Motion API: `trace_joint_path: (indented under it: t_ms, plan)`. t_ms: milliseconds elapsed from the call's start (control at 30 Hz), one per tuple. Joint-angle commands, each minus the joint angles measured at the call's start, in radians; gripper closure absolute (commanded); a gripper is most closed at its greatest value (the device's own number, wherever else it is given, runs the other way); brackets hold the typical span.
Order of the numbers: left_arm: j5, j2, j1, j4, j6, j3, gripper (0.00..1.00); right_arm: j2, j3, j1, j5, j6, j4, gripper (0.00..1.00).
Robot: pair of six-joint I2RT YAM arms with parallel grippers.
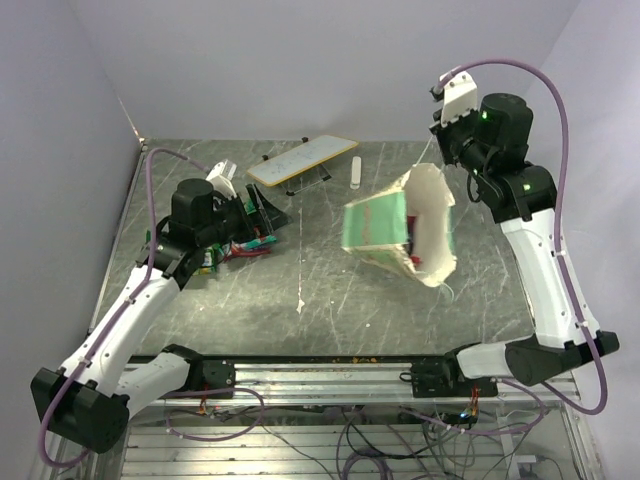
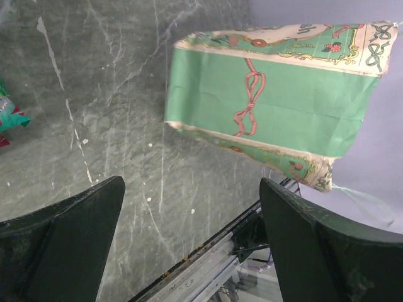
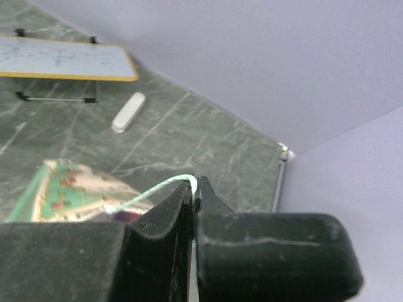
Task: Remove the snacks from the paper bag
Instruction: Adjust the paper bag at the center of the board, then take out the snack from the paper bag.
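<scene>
My right claw (image 3: 194, 189) is clenched on the white cord handle (image 3: 157, 187). The paper bag (image 1: 385, 225) hangs from it, tipped on its side above the right half of the bench (image 1: 330, 310), with something dark, perhaps a packet, just showing at its mouth. My left claw (image 2: 189, 189) is released and empty, raised near the snacks (image 1: 240, 245) lying at the bench's left. To do this well, I judge I must pinch that thin cord hard, tilt the mouth downward and shake gently, low enough that packets land on the bench.
</scene>
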Motion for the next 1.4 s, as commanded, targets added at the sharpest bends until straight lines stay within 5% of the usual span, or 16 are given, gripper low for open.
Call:
trace_joint_path:
  t_ms: [0,267,433,600,767,967,1167,1300,1367]
  plan:
    - [0.028,-0.009,-0.009,-0.029,0.050,0.054,0.01,0.048,0.104,0.000,0.094,-0.145,0.072,1.00]
    - [0.045,-0.007,-0.009,-0.110,0.141,0.096,0.00,0.065,0.118,0.093,0.055,-0.086,-0.056,1.00]
    - [0.049,-0.004,-0.008,-0.128,0.169,0.091,0.00,-0.060,-0.197,0.291,-0.009,0.201,-0.074,1.00]
    - [0.049,-0.012,-0.008,-0.105,0.150,0.044,0.00,-0.224,-0.596,0.368,-0.212,0.498,0.162,1.00]
    - [0.041,-0.010,-0.027,-0.062,0.132,0.016,0.01,-0.216,-0.590,0.365,-0.156,0.518,0.204,1.00]
    - [-0.141,-0.035,-0.230,0.103,0.082,-0.099,0.03,-0.126,-0.388,0.330,0.008,0.386,0.092,1.00]
    - [-0.498,0.009,-0.590,0.423,0.105,-0.257,0.09,-0.149,-0.404,0.195,-0.117,0.433,0.129,1.00]
    - [-0.583,0.174,-0.687,0.697,0.140,-0.294,0.23,-0.155,-0.430,0.179,-0.200,0.456,0.119,1.00]
    - [-0.624,0.294,-0.706,0.750,0.167,-0.242,0.39,-0.153,-0.419,0.179,-0.207,0.468,0.102,1.00]
